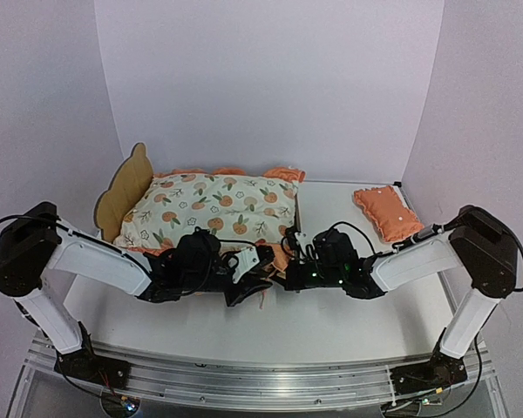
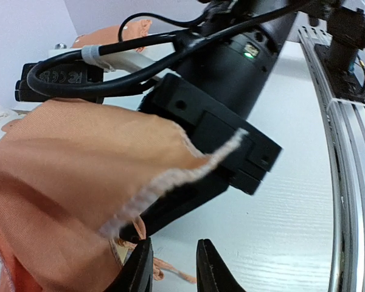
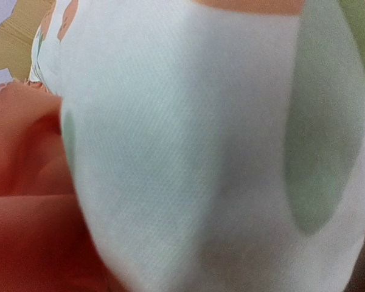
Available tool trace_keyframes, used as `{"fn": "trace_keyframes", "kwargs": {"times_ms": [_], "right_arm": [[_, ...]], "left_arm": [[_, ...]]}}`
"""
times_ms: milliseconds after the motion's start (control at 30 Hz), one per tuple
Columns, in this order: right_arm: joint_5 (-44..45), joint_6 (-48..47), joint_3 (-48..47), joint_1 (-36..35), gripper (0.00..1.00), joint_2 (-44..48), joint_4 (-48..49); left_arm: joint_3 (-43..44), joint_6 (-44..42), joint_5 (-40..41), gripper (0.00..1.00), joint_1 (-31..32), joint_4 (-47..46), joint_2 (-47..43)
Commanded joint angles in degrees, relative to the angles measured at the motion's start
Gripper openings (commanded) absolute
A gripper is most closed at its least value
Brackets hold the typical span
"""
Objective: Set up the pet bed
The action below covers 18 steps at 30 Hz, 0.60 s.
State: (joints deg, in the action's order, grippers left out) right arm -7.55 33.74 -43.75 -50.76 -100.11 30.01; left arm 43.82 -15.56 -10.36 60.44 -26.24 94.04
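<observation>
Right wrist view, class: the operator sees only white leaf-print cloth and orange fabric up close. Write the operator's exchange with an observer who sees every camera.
Operator: Where is the pillow?
Observer: The pillow lies on the table, right of the pet bed and apart from it.
Operator: What is the left gripper doing?
Observer: The left gripper is low over the table beside the orange ruffle of the mattress pad, its fingers slightly apart.
</observation>
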Motion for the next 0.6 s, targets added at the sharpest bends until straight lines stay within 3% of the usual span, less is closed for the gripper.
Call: {"fn": "trace_keyframes", "kwargs": {"times_ms": [0, 167, 367, 567], "right_arm": [[-1.2, 1.1, -1.9, 0.1, 0.0, -2.5, 0.8], [-1.4, 1.4, -2.1, 0.0, 0.0, -3.1, 1.1], [-2.1, 1.4, -2.6, 0.1, 0.0, -3.4, 1.2], [-1.9, 1.0, -3.0, 0.1, 0.0, -3.1, 1.2]], "left_arm": [[-3.4, -5.2, -6.9, 0.27, -1.5, 4.4, -6.2], [-6.1, -8.2, -4.5, 0.23, -3.3, 2.9, -7.1], [-4.8, -11.3, 9.5, 0.13, -3.6, -6.8, 0.2], [-4.1, -16.3, 13.5, 0.09, -3.6, -12.9, 5.1]]}}
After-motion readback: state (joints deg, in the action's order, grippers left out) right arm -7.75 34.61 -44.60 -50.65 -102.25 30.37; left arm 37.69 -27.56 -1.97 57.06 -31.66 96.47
